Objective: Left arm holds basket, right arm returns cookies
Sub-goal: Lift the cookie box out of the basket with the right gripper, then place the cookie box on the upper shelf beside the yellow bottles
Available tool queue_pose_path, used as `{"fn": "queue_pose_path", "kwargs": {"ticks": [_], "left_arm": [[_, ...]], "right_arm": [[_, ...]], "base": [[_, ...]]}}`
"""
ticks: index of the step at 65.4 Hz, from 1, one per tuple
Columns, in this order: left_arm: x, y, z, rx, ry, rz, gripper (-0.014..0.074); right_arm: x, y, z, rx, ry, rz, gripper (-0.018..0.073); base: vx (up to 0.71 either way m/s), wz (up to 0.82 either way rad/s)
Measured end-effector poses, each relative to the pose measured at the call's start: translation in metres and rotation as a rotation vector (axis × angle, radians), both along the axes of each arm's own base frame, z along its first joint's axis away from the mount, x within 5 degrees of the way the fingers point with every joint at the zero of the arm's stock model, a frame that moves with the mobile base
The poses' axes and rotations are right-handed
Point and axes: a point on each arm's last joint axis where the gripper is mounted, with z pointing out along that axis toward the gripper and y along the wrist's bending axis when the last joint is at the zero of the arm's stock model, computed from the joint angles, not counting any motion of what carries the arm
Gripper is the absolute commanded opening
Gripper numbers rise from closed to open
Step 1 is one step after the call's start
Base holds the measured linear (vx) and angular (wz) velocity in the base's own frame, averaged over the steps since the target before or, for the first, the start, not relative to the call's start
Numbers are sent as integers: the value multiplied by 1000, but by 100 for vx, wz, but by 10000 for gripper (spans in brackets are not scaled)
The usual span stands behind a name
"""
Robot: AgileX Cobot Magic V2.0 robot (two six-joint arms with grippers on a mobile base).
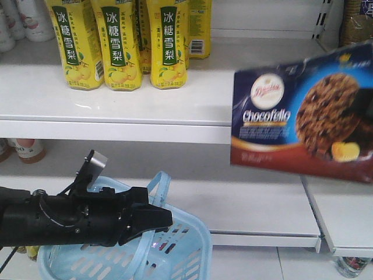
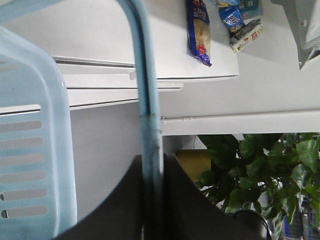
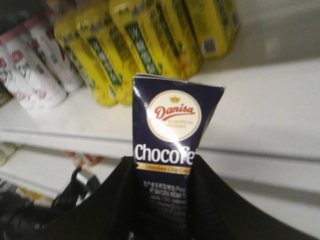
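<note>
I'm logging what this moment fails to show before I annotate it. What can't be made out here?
- Right gripper: in the right wrist view the cookies cover the fingertips; hard to make out at the front view's right edge.
- Cookies: right end cut off by the front view's edge.
- Basket: bottom cut off; contents unclear.
- Left gripper: dark and close in the left wrist view around the basket handle.

We see white metal shop shelves (image 1: 116, 105) with yellow drink bottles (image 1: 122, 44), and a green leafy plant (image 2: 260, 170).
</note>
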Motion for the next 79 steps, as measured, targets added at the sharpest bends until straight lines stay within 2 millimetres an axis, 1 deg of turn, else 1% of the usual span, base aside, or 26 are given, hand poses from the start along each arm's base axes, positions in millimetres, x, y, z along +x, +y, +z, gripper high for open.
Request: {"fn": "queue_pose_path", "kwargs": {"ticks": [4, 11, 16, 22, 34, 39, 42, 49, 57, 62, 68, 79], "left_arm": [[0, 0, 0, 0, 0, 0, -6], [0, 0, 0, 0, 0, 0, -6], [0, 0, 0, 0, 0, 0, -6], [0, 0, 0, 0, 0, 0, -6], [0, 0, 0, 0, 0, 0, -6], [0, 0, 0, 0, 0, 0, -6], [0, 0, 0, 0, 0, 0, -6], [0, 0, 0, 0, 0, 0, -6], [0, 0, 0, 0, 0, 0, -6], [0, 0, 0, 0, 0, 0, -6], [0, 0, 0, 0, 0, 0, -6], [0, 0, 0, 0, 0, 0, -6]], "right_arm": [[2, -4, 11, 13, -88, -52, 231], [9, -10, 21, 28, -200, -133, 233], [22, -13, 26, 10, -267, -194, 234], [41, -14, 23, -49, -299, -241, 234], [86, -15, 6, -232, -293, -294, 237], [102, -21, -3, -281, -264, -331, 238], [111, -29, -9, -294, -231, -368, 238], [125, -45, -19, -292, -171, -436, 241], [137, -50, -31, -308, -102, -444, 243], [143, -47, -41, -330, -51, -416, 244], [149, -39, -49, -368, -16, -364, 245], [156, -15, -59, -440, -22, -250, 245]], "base": [[0, 0], [0, 0], [0, 0], [0, 0], [0, 0], [0, 0], [0, 0], [0, 0], [0, 0], [0, 0], [0, 0], [0, 0]]}}
